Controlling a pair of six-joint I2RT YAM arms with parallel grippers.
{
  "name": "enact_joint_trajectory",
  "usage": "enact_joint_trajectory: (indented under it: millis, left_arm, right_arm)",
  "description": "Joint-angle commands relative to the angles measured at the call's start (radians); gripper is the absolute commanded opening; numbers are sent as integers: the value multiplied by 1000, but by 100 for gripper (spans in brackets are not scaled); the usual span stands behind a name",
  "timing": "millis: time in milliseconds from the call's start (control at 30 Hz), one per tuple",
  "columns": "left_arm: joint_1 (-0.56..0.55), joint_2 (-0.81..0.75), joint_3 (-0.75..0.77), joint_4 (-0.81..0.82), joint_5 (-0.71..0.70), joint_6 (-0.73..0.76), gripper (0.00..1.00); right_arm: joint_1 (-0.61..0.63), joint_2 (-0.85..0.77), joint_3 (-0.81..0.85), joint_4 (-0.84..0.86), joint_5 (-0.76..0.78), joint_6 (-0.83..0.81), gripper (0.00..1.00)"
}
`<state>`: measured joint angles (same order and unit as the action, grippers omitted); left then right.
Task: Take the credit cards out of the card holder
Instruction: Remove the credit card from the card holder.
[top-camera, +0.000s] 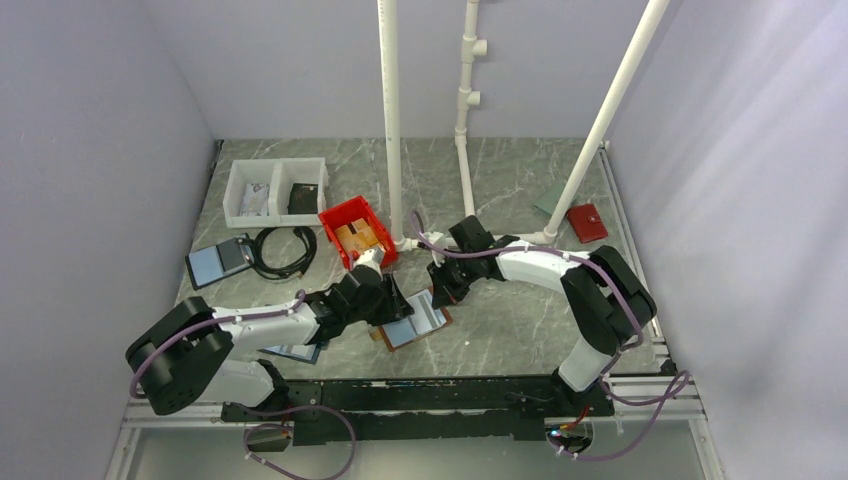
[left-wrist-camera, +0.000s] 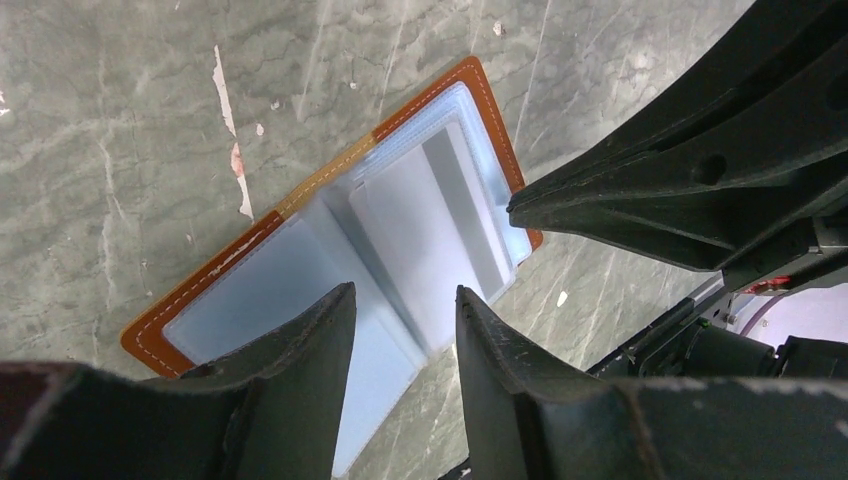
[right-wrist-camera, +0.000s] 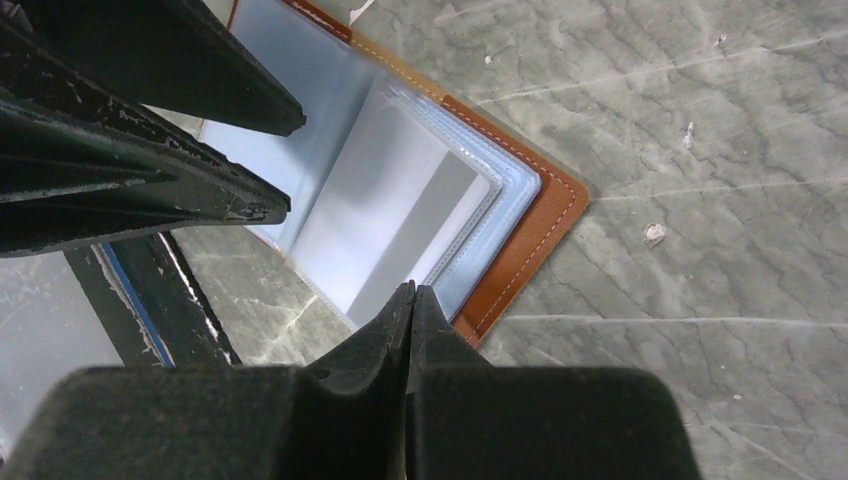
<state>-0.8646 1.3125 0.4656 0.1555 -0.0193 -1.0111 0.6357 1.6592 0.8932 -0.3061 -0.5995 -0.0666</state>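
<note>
The card holder (top-camera: 415, 322) lies open on the marble table, brown outside, with clear plastic sleeves fanned over a pale blue inner face (left-wrist-camera: 300, 290). A pale card with a grey stripe (right-wrist-camera: 390, 215) shows inside the top sleeve. My left gripper (left-wrist-camera: 405, 290) hovers over the holder's near edge at the fold, open, nothing between its fingers. My right gripper (right-wrist-camera: 411, 288) is shut, its tips pressed together at the outer edge of the sleeves; in the left wrist view its point (left-wrist-camera: 515, 205) touches that edge. I cannot tell whether it pinches a sleeve.
A red bin (top-camera: 357, 228) stands just behind the left gripper, near white pipes (top-camera: 390, 120). A white two-part tray (top-camera: 275, 190), a black cable coil (top-camera: 285, 250) and a blue-grey folder (top-camera: 218, 260) lie at left. A red wallet (top-camera: 587, 222) lies at far right.
</note>
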Motion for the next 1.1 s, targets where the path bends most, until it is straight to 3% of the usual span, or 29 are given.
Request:
enact_joint_trajectory:
  millis: [0, 333, 667, 733, 833, 1000, 1067]
  left_arm:
    - [-6, 23, 21, 55, 17, -9, 47]
    - [-5, 85, 32, 72, 49, -7, 50]
    - [-6, 119, 47, 59, 79, -1, 60]
    - [-6, 126, 47, 58, 78, -5, 50]
    - [-6, 132, 44, 39, 58, -19, 22]
    - [-6, 143, 41, -2, 23, -24, 1]
    - [-6, 147, 34, -4, 21, -27, 0]
  right_arm:
    - [4, 23, 45, 27, 11, 26, 0]
    - [4, 91, 64, 15, -35, 53, 0]
    - [-1, 150, 84, 12, -170, 110, 0]
    - [-4, 162, 90, 12, -200, 123, 0]
    - [-15, 171, 97, 6, -222, 125, 0]
    - [-34, 155, 101, 1, -221, 119, 0]
    - [-46, 150, 99, 2, -219, 119, 0]
